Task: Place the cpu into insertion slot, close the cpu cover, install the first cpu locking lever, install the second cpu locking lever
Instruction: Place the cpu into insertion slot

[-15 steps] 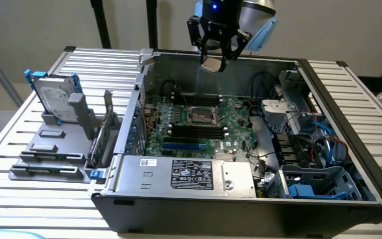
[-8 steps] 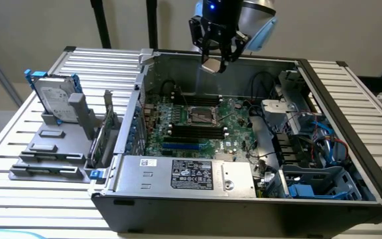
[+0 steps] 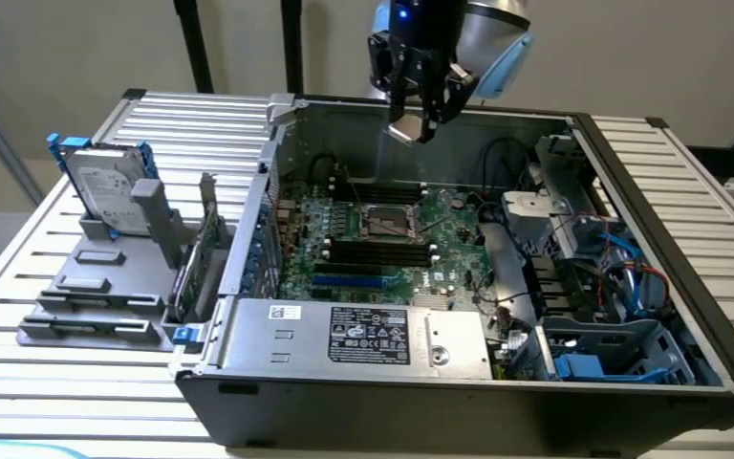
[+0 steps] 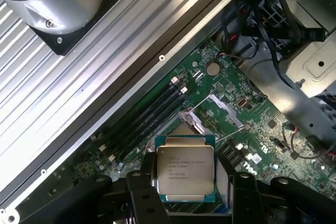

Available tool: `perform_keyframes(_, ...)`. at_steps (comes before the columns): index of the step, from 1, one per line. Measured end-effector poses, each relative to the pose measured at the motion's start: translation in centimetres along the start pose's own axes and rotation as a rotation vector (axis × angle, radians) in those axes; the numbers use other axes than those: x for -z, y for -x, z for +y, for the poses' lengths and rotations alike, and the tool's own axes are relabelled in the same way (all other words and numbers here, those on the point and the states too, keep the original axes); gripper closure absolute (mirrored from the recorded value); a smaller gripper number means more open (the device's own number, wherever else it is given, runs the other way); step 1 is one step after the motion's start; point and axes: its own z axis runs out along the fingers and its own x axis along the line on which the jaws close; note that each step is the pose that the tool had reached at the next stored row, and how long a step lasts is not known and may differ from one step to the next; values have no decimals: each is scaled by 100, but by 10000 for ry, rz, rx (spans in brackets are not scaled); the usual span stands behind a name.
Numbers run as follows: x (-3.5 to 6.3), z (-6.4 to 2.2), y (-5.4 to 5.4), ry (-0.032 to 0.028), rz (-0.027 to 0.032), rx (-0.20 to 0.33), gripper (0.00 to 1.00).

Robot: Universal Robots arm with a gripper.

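The claw (image 3: 420, 120) hangs above the inside of the open computer case (image 3: 673, 191). The arm above it is cut off by the picture's edge in the exterior view. Its 2 dark fingers (image 4: 140, 195) are spread wide yet closed on the cpu (image 4: 185, 169), gripping it by opposite edges, and the fingers' bases run out of the wrist view. The cpu is carried face up, well clear of the board, its silvery lid bordered by a thin green edge. The printing on the lid is too fine to read.

Below, the green circuit board (image 3: 450, 215) lies flat in the case. The insertion slot (image 3: 390, 222) shows in the exterior view as a small dark square with a pale frame, uncovered, just behind the row of black memory sticks (image 3: 380, 253). In the wrist view the held cpu hides most of that socket. Grey metal framing (image 4: 224, 109) shows just past the chip, but I cannot tell whether it is the cpu cover or whether it lies flat or raised. The locking levers are too thin to make out.

A labelled power supply (image 3: 355, 333) hides the board's near edge. On the slatted desk (image 3: 711, 249), on the exterior view's left, a hard drive (image 3: 97, 182) stands upright in a grey holder.
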Motion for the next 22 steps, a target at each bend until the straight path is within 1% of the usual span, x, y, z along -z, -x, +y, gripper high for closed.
perform_keyframes(22, -89, -7, 3, 112, -326, -3995, 45)
